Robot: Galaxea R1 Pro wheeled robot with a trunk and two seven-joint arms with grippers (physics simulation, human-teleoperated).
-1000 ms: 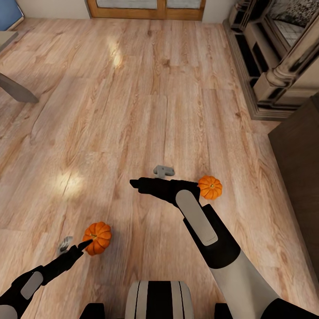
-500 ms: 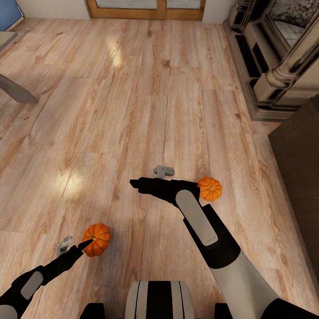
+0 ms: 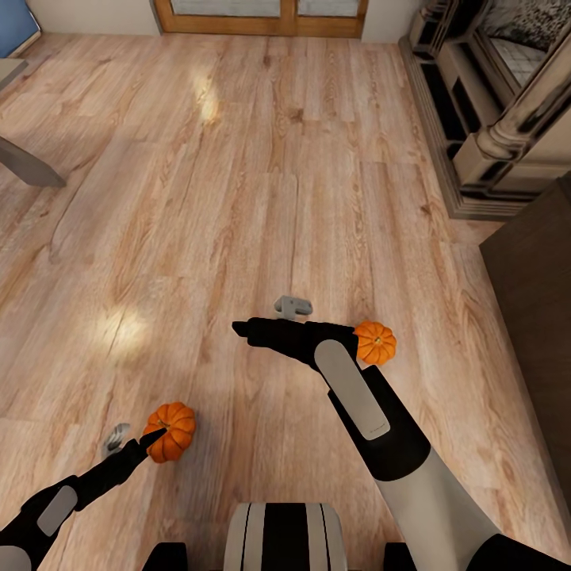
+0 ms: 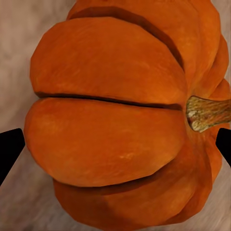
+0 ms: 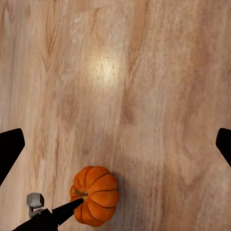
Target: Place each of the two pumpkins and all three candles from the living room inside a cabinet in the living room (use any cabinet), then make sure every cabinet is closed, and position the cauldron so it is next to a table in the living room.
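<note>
The left gripper (image 3: 151,438) sits low over the plank floor (image 3: 238,198), reaching forward from the robot's left side. Its dark fingertip touches the near side of a pumpkin (image 3: 170,431), which lies on the floor right in front of it. In the left wrist view that pumpkin (image 4: 120,120) is very close, stem turned to one side, with the two black fingertips (image 4: 9,149) at either edge of the picture, spread wide on both sides of the fruit. The fingers are apart and not pressing the pumpkin's sides.

Well ahead of this gripper and further to its left, a grey table leg (image 3: 28,166) stands on the floor, with a patch of blue sofa (image 3: 16,28) beyond it.

The right gripper (image 3: 240,327) is held higher, pointing across toward the robot's left. In the right wrist view its fingertips (image 5: 10,147) stand far apart with nothing between them, looking down at bare floor and at the first pumpkin (image 5: 95,195) with the left arm's tip against it.

A second pumpkin (image 3: 375,342) lies on the floor behind this gripper, beside the right forearm, partly hidden by it.

Farther right stands the dark-brown cabinet (image 3: 535,317), well apart from both grippers, and ahead of it the beige fireplace surround (image 3: 492,119). The wooden doors (image 3: 262,16) are at the far wall.
</note>
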